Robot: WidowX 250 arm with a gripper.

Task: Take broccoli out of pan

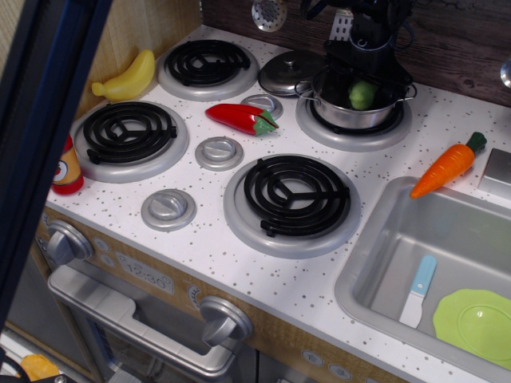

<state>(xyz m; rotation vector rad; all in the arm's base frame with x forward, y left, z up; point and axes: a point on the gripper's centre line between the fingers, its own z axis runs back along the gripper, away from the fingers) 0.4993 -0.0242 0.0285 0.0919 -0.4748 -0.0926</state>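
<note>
Broccoli [362, 94] sits inside pan [354, 104]; gripper [363, 76] lowered into pan directly above it, finger state indeterminate.

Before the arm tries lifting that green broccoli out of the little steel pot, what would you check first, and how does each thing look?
1. Broccoli is inside the pan: ok.
2. Gripper is right over the pan, low at its rim: ok.
3. Jaws closed on the broccoli: cannot tell, the dark gripper body hides the fingertips.
4. Lid is off, lying beside the pan: ok.
5. Pan sits centred on the rear right burner: ok.
6. Bare counter beside the pan for setting the broccoli down: ok.
</note>
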